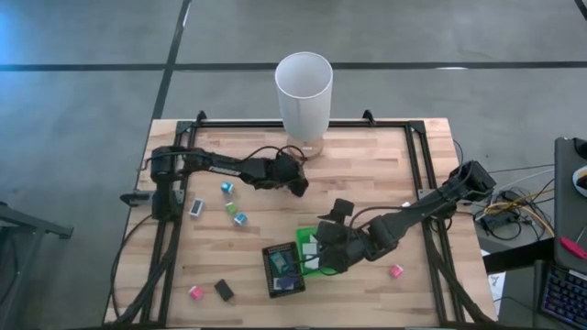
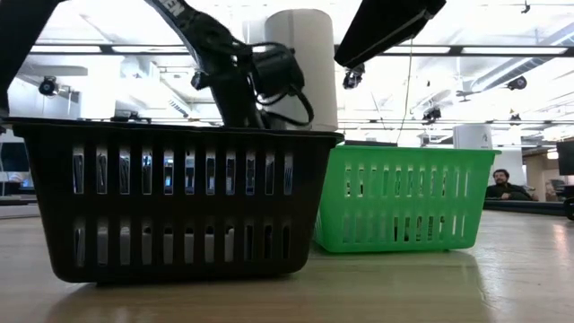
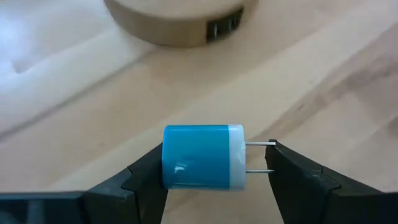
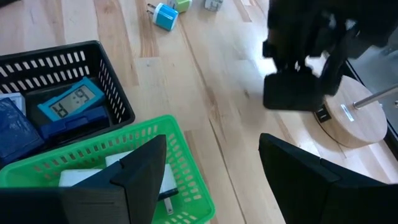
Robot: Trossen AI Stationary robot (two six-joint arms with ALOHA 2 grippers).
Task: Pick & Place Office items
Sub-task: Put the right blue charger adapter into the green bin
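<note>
My left gripper (image 1: pixel 298 183) (image 3: pixel 214 163) is near the white cylinder's wooden base, shut on a blue plug adapter (image 3: pixel 202 155) with a white face and two metal prongs. My right gripper (image 1: pixel 323 246) (image 4: pixel 211 168) hangs open over the green tray (image 1: pixel 310 252), holding nothing. Other small items lie flat on the table: a teal one (image 1: pixel 227 187), a green one (image 1: pixel 231 208), a blue one (image 1: pixel 240 219), a white one (image 1: pixel 196 208), a pink one (image 1: pixel 194 292), a black one (image 1: pixel 224 291) and a second pink one (image 1: pixel 395 270). My left gripper pinches the adapter lengthwise. One finger (image 3: pixel 146 177) is on its blue back end (image 3: pixel 168 168); the other finger (image 3: pixel 292 171) is against the tips of the two prongs (image 3: pixel 268 144). Whether the adapter is clear of the table, I cannot tell.
The black tray (image 1: pixel 282 269) (image 4: pixel 68 93) holds a blue clock (image 4: pixel 68 102) and a dark blue item. The green tray (image 4: pixel 93 168) beside it holds white items. The tall white cylinder (image 1: pixel 304 92) stands on a round wooden base (image 4: pixel 351 121) at the far edge. A black frame rims the table.
</note>
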